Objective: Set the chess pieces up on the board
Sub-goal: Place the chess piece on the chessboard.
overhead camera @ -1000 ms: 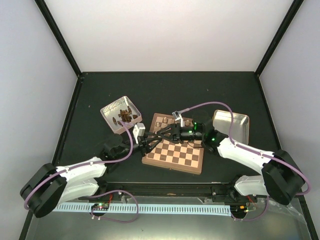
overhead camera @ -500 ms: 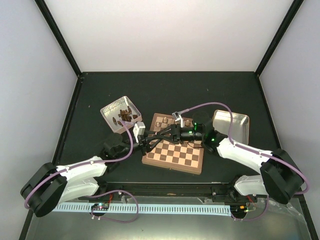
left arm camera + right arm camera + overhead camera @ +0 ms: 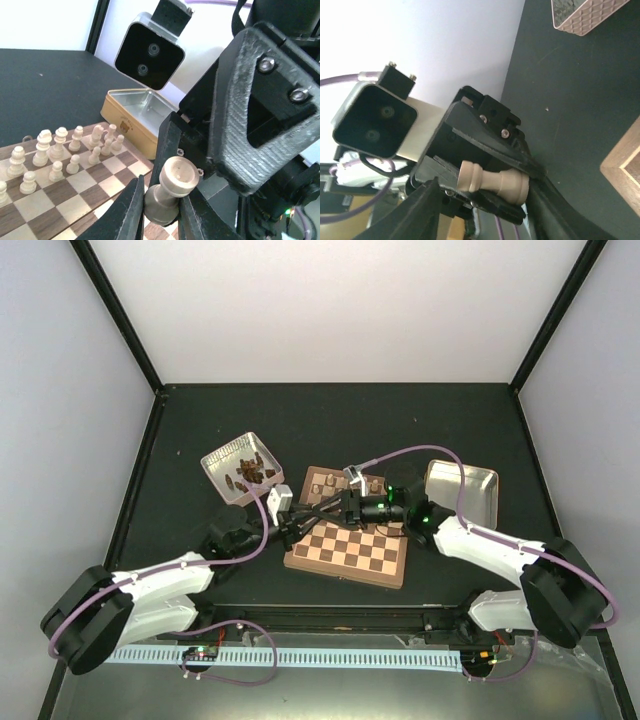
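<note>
Moved: almost nothing since a second ago. In the top view both wrists stay nose to nose at the board's left edge, with only a slight shuffle of the left one.
Board: the board [image 3: 340, 574] carries cream chess pieces [image 3: 60, 145] in two rows along its far edge. Its middle and near rows show only bare squares.
Progress: you are short of halfway, by my judgement. One side is largely ranked and the other is not begun.
Tin: the brown pieces [image 3: 250, 472] for that other side lie in the tin [image 3: 226, 445] off the board's far left corner, not yet placed.
Right: the right gripper [image 3: 487, 205] has its fingers spread wide either side of the piece, and its own view shows no contact.
Left: the left gripper [image 3: 161, 200] pinches the held piece [image 3: 170, 192] at its wide base.
Piece: it hangs in the air over the board's left edge, between the two grippers.
Axis: the long axis is near upright and leans a little, with the narrow head up and the base down toward the board.
</note>
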Controlling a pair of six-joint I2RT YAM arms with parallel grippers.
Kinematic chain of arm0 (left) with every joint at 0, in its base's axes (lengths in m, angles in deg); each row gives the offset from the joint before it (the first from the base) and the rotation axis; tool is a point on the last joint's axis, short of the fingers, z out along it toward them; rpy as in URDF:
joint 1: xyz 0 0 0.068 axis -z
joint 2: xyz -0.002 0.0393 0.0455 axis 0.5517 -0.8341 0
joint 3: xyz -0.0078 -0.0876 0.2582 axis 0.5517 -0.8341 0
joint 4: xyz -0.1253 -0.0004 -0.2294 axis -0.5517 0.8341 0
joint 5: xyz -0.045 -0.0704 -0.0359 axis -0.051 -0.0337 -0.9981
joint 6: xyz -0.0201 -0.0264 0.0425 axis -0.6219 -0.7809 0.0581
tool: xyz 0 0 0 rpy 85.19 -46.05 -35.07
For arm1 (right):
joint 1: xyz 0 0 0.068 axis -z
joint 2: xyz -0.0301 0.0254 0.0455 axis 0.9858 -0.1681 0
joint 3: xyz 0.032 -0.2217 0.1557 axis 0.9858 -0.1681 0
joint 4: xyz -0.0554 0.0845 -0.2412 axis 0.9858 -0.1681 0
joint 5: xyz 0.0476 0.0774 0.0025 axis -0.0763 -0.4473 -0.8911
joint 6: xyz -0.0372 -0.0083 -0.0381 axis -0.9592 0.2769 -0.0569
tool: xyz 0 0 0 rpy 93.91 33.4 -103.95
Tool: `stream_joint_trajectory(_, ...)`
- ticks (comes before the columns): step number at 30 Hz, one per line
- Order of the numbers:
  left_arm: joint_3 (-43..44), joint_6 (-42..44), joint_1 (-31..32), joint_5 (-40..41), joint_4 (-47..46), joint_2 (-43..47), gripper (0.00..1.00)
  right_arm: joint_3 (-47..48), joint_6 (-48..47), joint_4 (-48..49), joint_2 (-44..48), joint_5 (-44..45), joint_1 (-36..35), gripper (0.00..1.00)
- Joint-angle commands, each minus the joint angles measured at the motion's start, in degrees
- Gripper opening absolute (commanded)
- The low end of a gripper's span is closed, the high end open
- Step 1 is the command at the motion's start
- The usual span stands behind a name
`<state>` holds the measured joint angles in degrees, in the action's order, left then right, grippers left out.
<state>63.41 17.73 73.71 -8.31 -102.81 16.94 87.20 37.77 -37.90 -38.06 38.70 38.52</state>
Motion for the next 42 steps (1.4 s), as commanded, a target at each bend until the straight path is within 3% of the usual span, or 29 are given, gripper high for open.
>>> stream_joint_trajectory(1, 4.3, 6.8, 0.7, -2.0, 5.5, 2.0, 0.02, 1.5, -6.1, -8.4, 1.6, 3.2, 0.0, 0.54)
stream_joint_trajectory(8, 8.3, 16.8, 1.3, 0.6, 17.3, 1.6, 0.02, 10.0, -22.9, -33.3, 7.2, 18.1, 0.0, 0.65)
stream_joint_trajectory(16, 12.4, 22.7, 2.9, 3.7, 24.6, -1.1, 0.02, 16.2, -32.7, -44.6, 8.2, 24.6, -0.5, 0.56)
stream_joint_trajectory(31, 15.0, 23.4, 3.3, 3.6, 27.0, -3.9, 0.02, 21.8, -36.7, -48.4, 0.8, 25.5, -5.3, 0.47)
stream_joint_trajectory(38, 15.0, 23.5, 3.4, 3.2, 26.9, -3.3, 0.02, 22.3, -35.6, -48.8, -1.8, 26.7, -5.5, 0.27)
stream_joint_trajectory(42, 14.7, 23.2, 3.4, 3.2, 25.9, -3.2, 0.02, 22.6, -34.7, -49.1, -3.0, 26.5, -5.8, 0.21)
